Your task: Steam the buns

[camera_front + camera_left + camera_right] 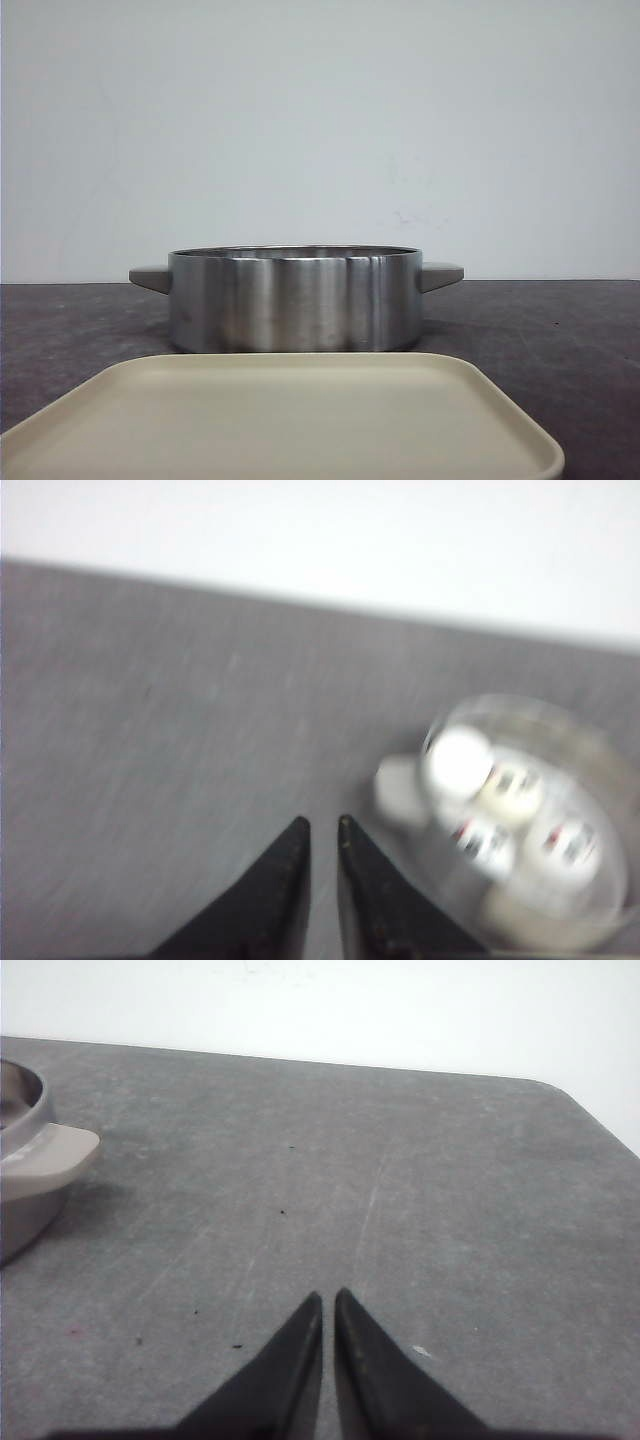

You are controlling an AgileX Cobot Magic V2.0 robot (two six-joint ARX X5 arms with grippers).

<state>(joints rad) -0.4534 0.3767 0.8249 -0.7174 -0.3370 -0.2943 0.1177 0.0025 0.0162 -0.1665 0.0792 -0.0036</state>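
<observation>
Broad, dark grey table [560, 330], faintly speckled and matte. On it a beige square tray [290, 420], rounded corners, smooth and low-rimmed, nearest the camera. Just behind sits the round brushed-steel pot [293, 300] with stubby grey handles. Inside it, in the blurred left wrist view, the buns [510, 815]: white, rounded domes with dark markings, packed close together. Left gripper [322, 828] over bare table beside the pot, black pointed tips nearly touching, holding nothing. Right gripper [328, 1300] likewise narrow and empty.
</observation>
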